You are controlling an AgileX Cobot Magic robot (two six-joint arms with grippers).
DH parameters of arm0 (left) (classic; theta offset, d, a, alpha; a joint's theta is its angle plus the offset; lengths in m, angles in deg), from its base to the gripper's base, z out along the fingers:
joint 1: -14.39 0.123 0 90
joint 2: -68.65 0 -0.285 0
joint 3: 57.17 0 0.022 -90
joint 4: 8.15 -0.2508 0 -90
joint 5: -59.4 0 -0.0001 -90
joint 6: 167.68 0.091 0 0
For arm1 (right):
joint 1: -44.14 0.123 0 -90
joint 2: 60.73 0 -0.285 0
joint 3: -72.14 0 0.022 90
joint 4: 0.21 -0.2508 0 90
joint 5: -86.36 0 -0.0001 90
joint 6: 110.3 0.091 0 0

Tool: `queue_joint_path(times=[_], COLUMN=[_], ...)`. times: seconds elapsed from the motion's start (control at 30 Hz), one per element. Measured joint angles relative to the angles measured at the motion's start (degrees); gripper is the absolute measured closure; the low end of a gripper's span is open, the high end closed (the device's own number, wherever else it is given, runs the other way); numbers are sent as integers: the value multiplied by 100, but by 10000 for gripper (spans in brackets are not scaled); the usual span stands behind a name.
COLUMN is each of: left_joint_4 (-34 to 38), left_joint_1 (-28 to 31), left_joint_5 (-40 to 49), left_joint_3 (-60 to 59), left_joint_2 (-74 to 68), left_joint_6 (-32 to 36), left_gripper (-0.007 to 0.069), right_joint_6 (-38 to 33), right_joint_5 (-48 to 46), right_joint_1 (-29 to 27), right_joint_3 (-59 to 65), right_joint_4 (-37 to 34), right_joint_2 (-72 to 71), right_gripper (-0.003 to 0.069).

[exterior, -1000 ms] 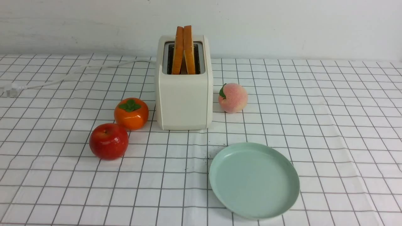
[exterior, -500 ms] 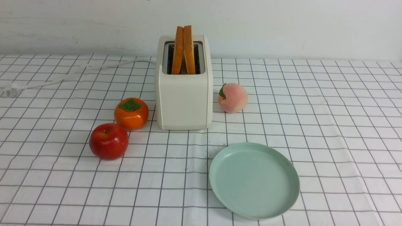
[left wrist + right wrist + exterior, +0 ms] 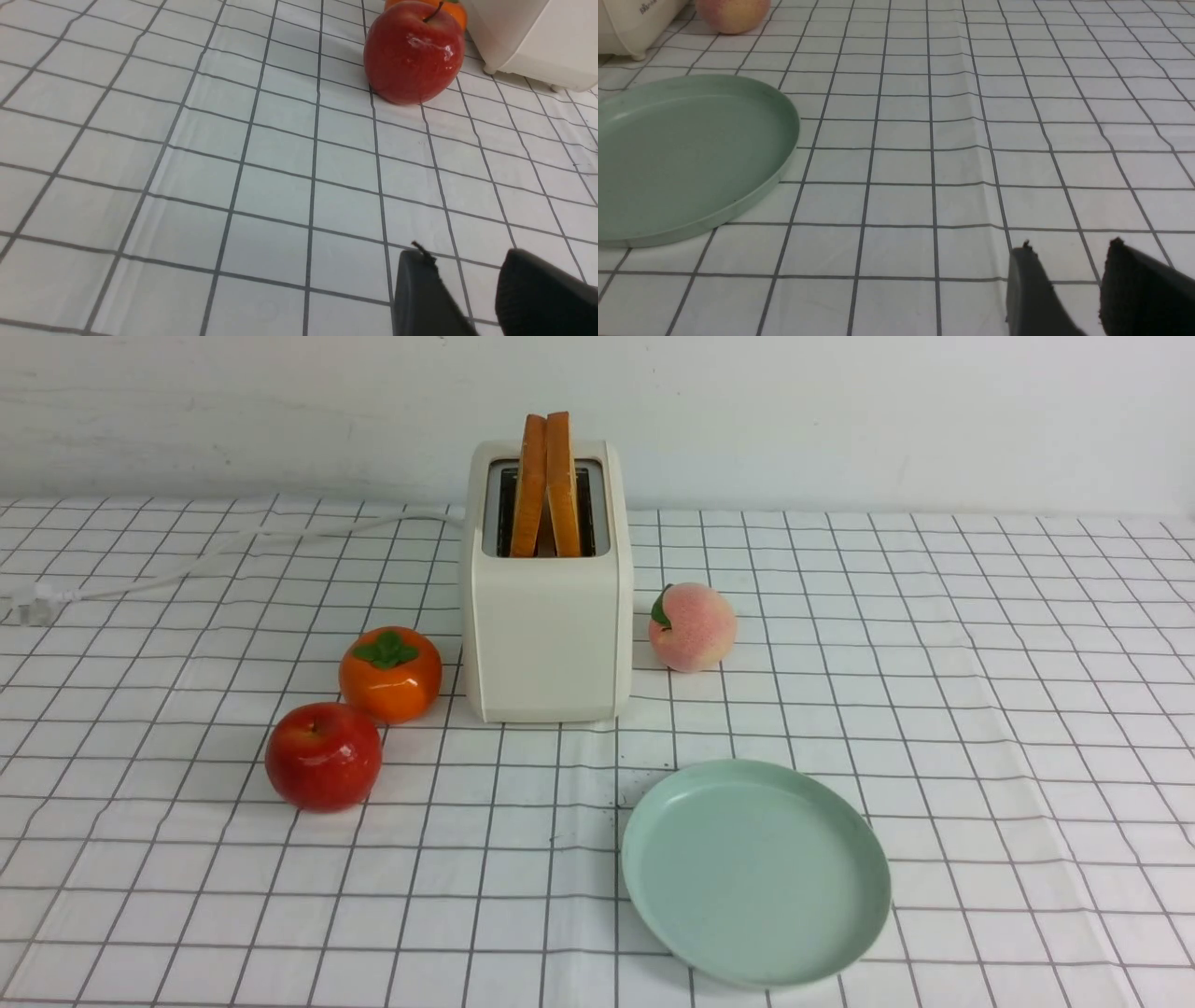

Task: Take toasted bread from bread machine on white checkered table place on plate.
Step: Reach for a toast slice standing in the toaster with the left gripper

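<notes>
Two slices of toasted bread (image 3: 547,483) stand upright in the slots of the cream-white bread machine (image 3: 548,616) at the back middle of the white checkered table (image 3: 980,728). The mint-green plate (image 3: 754,870) lies bare in front of it, a little to the right. Neither arm shows in the front view. My left gripper (image 3: 462,256) hangs open over bare cloth, short of the red apple, with nothing between its fingers. Over cloth beside the plate (image 3: 691,154), my right gripper (image 3: 1069,247) is open too and holds nothing.
A red apple (image 3: 323,756) and an orange persimmon (image 3: 390,673) sit left of the bread machine; a peach (image 3: 692,626) sits to its right. The white cord (image 3: 215,555) runs off to the left, ending in a plug (image 3: 23,605). A white wall backs the table.
</notes>
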Motion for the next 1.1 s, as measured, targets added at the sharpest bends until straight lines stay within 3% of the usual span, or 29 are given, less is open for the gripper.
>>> queue_joint_path(times=[0.1,0.33,0.53,0.7,0.73,0.77,0.87,0.9,0.93,0.97,1.0,1.1], left_joint_4=[182,2418,3297,3210,2977,2977,2455,2392,2143,2122,1947,1866], left_joint_1=[0,0,0,0,0,0,0,0,0,0,0,0], left_joint_5=[-406,-2040,-2865,-1666,-884,-790,880,981,1911,1911,2548,2998], left_joint_3=[0,0,48,941,1596,1672,2998,3073,3785,3785,4373,4978], left_joint_2=[0,0,0,-291,-725,-788,-2118,-2291,-3071,-3158,-3899,-4936], left_joint_6=[-144,-1270,-1391,-1073,-788,-788,-270,-241,16,46,299,615], left_gripper=[387,387,387,460,524,532,637,638,638,638,638,638], right_joint_6=[0,0,0,0,0,0,0,0,0,0,0,0], right_joint_5=[0,0,0,0,0,0,0,0,0,0,0,0], right_joint_1=[0,0,0,0,0,0,0,0,0,0,0,0], right_joint_3=[0,0,0,0,0,0,0,0,0,0,0,0], right_joint_4=[0,0,0,0,0,0,0,0,0,0,0,0], right_joint_2=[0,0,0,0,0,0,0,0,0,0,0,0], right_gripper=[420,420,420,420,420,420,420,420,420,420,420,420])
